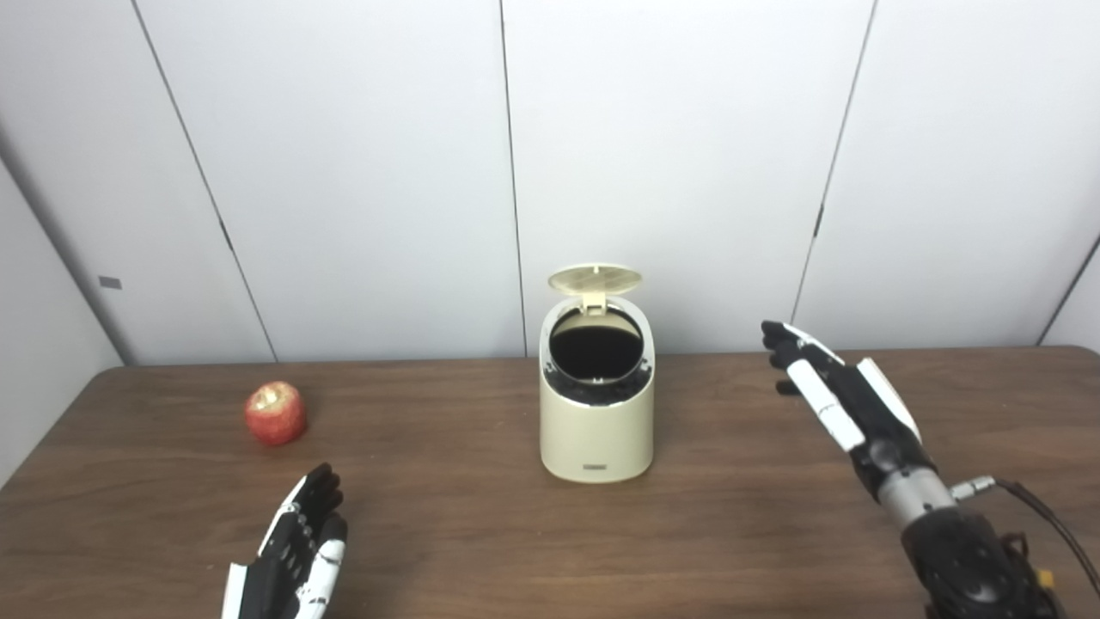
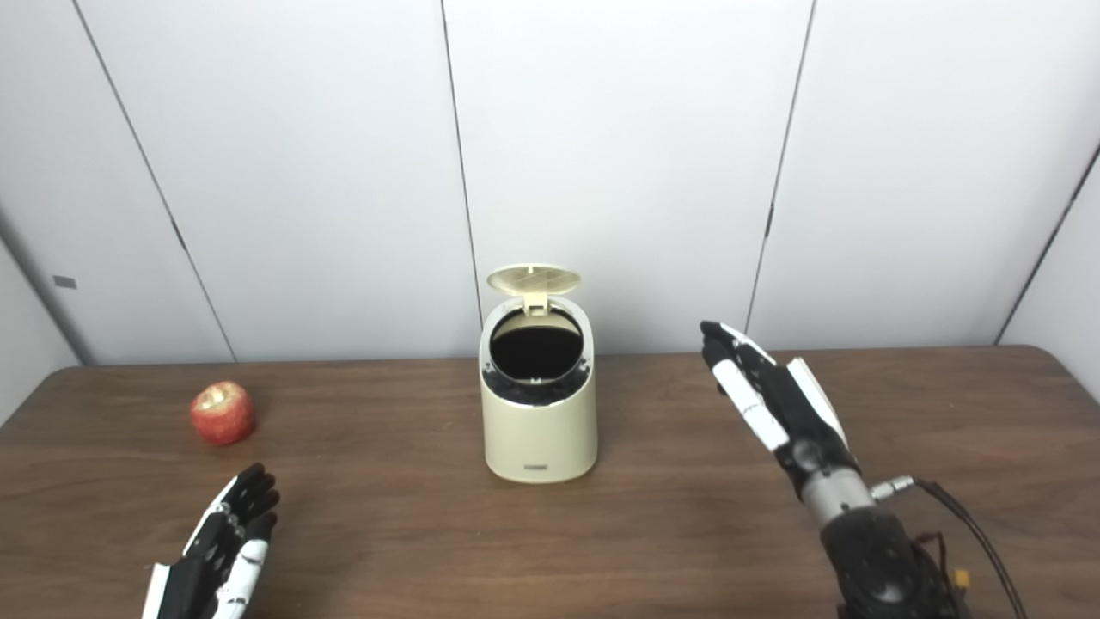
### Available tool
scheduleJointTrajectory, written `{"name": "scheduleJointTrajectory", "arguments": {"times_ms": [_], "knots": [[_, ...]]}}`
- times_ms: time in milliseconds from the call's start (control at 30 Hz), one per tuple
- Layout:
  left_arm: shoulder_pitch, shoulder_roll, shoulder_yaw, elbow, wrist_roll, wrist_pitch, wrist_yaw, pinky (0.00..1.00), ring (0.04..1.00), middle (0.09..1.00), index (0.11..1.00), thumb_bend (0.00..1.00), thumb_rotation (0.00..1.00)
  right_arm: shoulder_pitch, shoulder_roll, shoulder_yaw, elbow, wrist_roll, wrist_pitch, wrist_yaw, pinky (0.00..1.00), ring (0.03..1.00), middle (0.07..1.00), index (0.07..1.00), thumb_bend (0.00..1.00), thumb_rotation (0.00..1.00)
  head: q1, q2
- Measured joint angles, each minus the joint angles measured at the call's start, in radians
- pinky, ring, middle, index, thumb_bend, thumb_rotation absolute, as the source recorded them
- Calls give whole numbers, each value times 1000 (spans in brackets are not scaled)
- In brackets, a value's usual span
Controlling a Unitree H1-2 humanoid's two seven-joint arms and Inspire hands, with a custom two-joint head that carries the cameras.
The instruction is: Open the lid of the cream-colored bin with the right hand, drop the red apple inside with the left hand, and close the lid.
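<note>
The left robot hand [image 1: 296,550] lies low over the bench [image 1: 481,550], nearer than the bin [image 1: 596,425] and to its left, fingers apart and empty. The right robot hand [image 1: 838,395] hangs to the bin's right, fingers stretched out, holding nothing. The apple [image 1: 275,413] sits left of the bin, well apart. The bin's lid [image 1: 595,278] stands open.

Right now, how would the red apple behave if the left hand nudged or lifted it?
The red apple looks round, so a nudge would probably roll it across the table. It seems rigid and smooth-skinned, so possibly slippery.
</note>
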Motion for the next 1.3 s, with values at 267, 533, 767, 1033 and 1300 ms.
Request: {"name": "scheduleJointTrajectory", "arguments": {"times_ms": [267,533,767,1033,1300], "knots": [[6,0,13,-7,-25,18,-7,893,884,890,902,344,627,124,88,-40,-15,125,-114,-28,838,889,887,884,428,981,0,11],[6,-1,13,-14,-35,28,-11,879,885,892,901,381,641,188,180,-45,26,149,-175,-77,884,916,907,886,479,1000,49,29],[8,-7,9,-15,-12,28,-5,863,867,875,882,388,615,195,176,-80,101,187,-281,-96,936,943,928,903,501,991,137,31],[10,-31,2,-19,23,29,13,807,842,859,866,424,600,214,139,-93,164,221,-365,-85,971,959,949,914,488,982,290,23],[29,-89,-30,-48,62,48,39,805,860,873,886,495,441,212,108,-101,183,257,-416,-68,925,930,925,902,570,976,376,22]]}}
